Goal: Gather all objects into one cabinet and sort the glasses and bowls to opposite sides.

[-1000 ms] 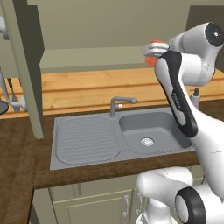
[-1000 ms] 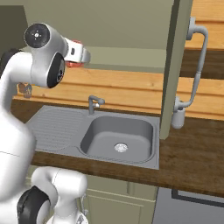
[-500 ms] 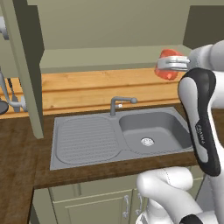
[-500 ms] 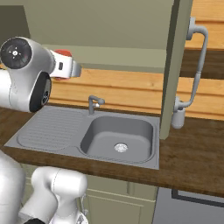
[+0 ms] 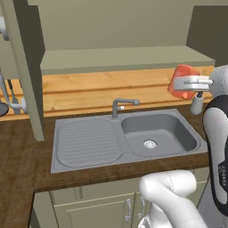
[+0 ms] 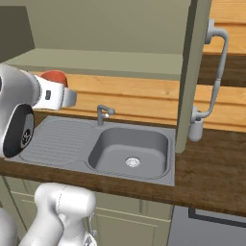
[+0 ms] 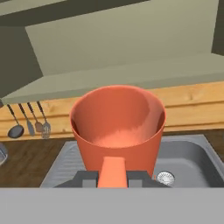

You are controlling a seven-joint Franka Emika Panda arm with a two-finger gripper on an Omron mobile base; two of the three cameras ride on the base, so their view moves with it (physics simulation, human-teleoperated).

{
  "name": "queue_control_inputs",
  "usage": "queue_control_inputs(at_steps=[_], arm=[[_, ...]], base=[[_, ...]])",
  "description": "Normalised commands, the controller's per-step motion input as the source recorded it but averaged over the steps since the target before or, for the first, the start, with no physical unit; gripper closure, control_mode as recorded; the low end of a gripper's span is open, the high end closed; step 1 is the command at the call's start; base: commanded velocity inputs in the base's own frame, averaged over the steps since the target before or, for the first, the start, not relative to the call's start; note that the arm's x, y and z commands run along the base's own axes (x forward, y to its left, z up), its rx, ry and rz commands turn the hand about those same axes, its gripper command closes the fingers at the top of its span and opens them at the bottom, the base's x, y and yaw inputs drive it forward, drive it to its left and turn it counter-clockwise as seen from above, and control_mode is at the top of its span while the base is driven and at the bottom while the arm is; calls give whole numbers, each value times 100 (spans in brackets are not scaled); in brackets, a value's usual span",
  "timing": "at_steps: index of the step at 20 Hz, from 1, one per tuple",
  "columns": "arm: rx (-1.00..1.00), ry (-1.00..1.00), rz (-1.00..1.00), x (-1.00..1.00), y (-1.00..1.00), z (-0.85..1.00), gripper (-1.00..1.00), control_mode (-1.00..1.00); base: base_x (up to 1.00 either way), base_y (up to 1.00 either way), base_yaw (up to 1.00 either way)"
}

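Note:
A salmon-orange cup (image 7: 118, 127) with a side handle hangs upright in the air above the sink, and my gripper (image 7: 113, 177) is shut on that handle. From the left base the cup (image 5: 181, 81) shows above the right part of the basin and below the shelf's level, in the gripper (image 5: 189, 83). The right base view has the cup (image 6: 54, 77) behind my white hand, over the drainboard. The olive-green cabinet stands open above, and its pale green shelf (image 5: 124, 58) (image 6: 105, 61) (image 7: 131, 74) is bare where I see it. The bowl is out of view.
A grey sink (image 5: 158, 133) with a drainboard (image 5: 87, 142) and a faucet (image 5: 120, 106) lies in the dark wood counter. Open cabinet doors flank the shelf: one at the left (image 5: 24, 67), one at the right (image 6: 192, 72) with a curved grey handle (image 6: 218, 67). Utensils (image 7: 30, 124) hang on the wall.
The arm has swung out from in front of the shelf, carrying the cup down and to the right in the left base view. The grip has stayed shut.

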Motion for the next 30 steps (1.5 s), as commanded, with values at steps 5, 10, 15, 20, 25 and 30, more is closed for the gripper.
queue_control_inputs(at_steps=[5,10,15,20,25,30], arm=[[-7,27,-4,-41,0,-60,100,-100],[-2,5,-1,-27,0,-14,100,-100],[0,0,0,0,0,0,100,100],[0,0,0,0,0,0,100,100],[0,0,0,0,0,0,100,100],[0,0,0,0,0,0,100,100]], base=[[0,0,0],[0,0,0],[-45,-7,2],[-66,-44,9],[-17,-60,45],[-42,-8,64]])
